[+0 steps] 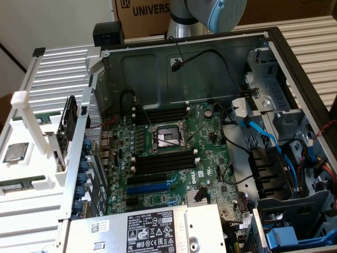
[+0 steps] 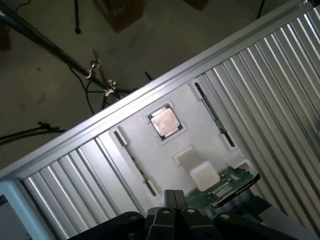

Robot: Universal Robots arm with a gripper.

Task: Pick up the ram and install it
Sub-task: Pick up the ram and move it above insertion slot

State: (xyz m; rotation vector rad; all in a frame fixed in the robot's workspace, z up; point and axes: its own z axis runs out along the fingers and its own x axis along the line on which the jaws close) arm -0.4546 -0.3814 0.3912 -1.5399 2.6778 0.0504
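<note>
The gripper point(image 2: 173, 199), shut on nothing, faces the white tray point(image 2: 145, 146), whose pockets hold 2 rams point(image 1: 17, 185) and 1 processor chip point(image 2: 165, 121); the open computer case point(image 1: 158, 58) holds the motherboard point(image 1: 208, 158).

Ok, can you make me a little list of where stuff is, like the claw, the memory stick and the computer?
claw: shut, nothing in it
ram: standing on edge in the white tray, outside the computer case
silver chip: in the same tray
slots: long and black, on the motherboard inside the case
job so far: ram not picked up yet
</note>
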